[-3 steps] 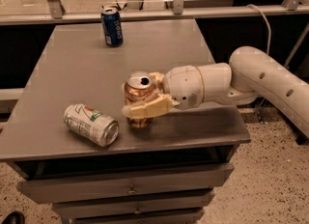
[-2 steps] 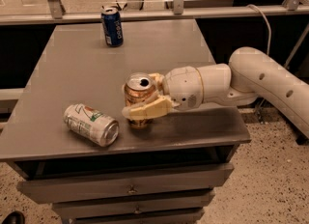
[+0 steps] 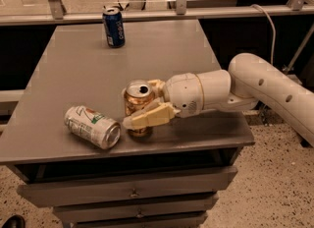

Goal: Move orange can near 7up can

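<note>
The orange can (image 3: 136, 99) stands upright near the front edge of the grey table (image 3: 73, 74), its silver top showing. My gripper (image 3: 141, 105) reaches in from the right, and its cream fingers (image 3: 149, 117) are opening around the can's sides. The 7up can (image 3: 91, 127) lies on its side just left of the orange can, a small gap between them, one end pointing to the front right.
A dark blue can (image 3: 114, 27) stands upright at the table's far edge. My white arm (image 3: 265, 84) stretches over the table's right edge. Drawers (image 3: 132, 192) sit under the tabletop. A rail and a cable run behind the table.
The gripper and the orange can have shifted slightly to the left, toward the 7up can. The 7up can and the blue can have not moved.
</note>
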Robot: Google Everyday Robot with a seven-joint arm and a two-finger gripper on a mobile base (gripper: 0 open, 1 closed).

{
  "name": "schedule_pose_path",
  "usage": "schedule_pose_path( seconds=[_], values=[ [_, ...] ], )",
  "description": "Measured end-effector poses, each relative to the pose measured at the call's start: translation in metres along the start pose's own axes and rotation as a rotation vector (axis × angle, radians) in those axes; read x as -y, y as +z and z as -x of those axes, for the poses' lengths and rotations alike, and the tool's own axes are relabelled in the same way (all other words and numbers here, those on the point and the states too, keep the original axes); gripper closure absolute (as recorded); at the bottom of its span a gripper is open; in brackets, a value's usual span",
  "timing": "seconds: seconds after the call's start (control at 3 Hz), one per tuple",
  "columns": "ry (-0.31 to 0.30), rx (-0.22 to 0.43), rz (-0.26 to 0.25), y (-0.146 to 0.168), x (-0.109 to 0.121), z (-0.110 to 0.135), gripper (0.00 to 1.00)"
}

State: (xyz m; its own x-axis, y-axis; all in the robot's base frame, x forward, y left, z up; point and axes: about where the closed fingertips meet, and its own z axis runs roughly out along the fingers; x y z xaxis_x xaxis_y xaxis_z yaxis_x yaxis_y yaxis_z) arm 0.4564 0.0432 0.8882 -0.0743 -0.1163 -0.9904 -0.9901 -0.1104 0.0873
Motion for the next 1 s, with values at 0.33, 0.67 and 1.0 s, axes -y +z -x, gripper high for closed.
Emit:
schedule_pose_path(
  seconds=[0.33, 0.67, 1.0],
  values=[
    [0.011, 0.001, 0.005, 0.001, -0.002, -0.003, 0.00],
    [0.010, -0.007, 0.000, -0.004, -0.001, -0.004, 0.00],
    [-0.017, -0.045, -0.029, -0.027, 0.011, 0.000, 0.00]
  ],
)
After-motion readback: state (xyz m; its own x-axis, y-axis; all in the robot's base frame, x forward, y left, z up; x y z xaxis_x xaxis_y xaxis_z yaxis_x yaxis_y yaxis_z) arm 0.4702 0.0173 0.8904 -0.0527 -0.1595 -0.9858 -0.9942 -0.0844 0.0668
